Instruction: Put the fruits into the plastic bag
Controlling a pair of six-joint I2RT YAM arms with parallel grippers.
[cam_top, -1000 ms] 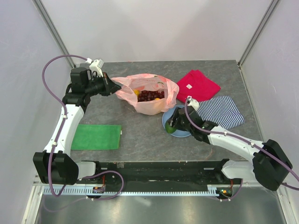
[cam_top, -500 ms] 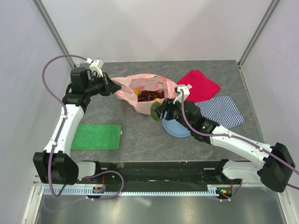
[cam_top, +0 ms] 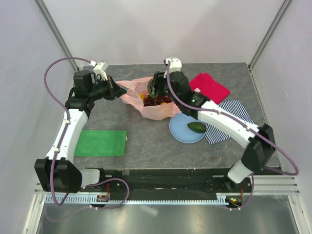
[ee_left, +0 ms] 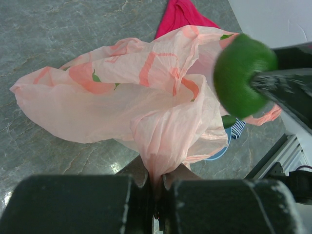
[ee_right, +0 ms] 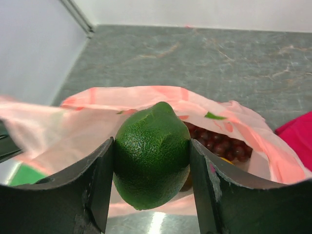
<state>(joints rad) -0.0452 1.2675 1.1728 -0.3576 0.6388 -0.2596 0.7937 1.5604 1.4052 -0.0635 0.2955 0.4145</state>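
The pink plastic bag point(cam_top: 158, 112) lies open at the middle of the table, and my left gripper point(cam_top: 117, 91) is shut on its left rim point(ee_left: 156, 161). Dark red grapes point(cam_top: 157, 101) and a yellow citrus point(cam_top: 142, 96) lie inside the bag. Over the bag's mouth my right gripper point(cam_top: 153, 89) hangs, shut on a round green lime point(ee_right: 152, 153). That lime point(ee_left: 241, 73) also shows in the left wrist view, above the bag's far rim. A green avocado point(cam_top: 196, 127) rests on the blue plate point(cam_top: 181, 132), in front of the bag and to its right.
A red folded cloth point(cam_top: 207, 89) lies at the back right, with a striped cloth point(cam_top: 234, 117) in front of it, beside the plate. A green cloth point(cam_top: 100, 143) lies at the front left. Walls close in the table's left, back and right sides.
My right gripper has lifted the lime off the plate and carried it back and left, over the bag's mouth. The avocado on the plate has come into view. The left arm has stayed still.
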